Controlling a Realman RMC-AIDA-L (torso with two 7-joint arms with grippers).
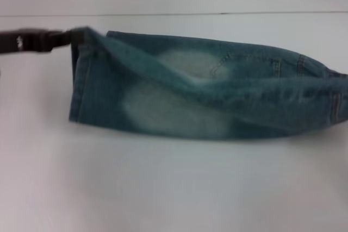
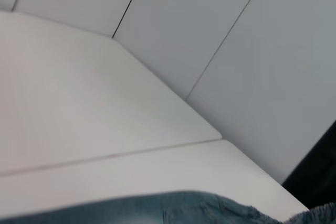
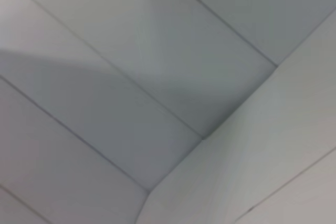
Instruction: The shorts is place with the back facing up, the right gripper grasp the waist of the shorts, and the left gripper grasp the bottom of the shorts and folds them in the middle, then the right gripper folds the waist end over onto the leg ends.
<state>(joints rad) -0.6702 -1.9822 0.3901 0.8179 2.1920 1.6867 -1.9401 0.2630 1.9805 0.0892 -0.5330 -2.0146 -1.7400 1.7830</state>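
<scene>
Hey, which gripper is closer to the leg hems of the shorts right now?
Left. The left gripper is at the top corner of the leg hems of the shorts; the right gripper is not visible.

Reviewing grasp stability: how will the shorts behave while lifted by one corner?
Probably floppy: the shorts sag in a long fold from the left gripper pinching the hem corner. Denim looks fairly heavy, but it is already lifting from the table.
</scene>
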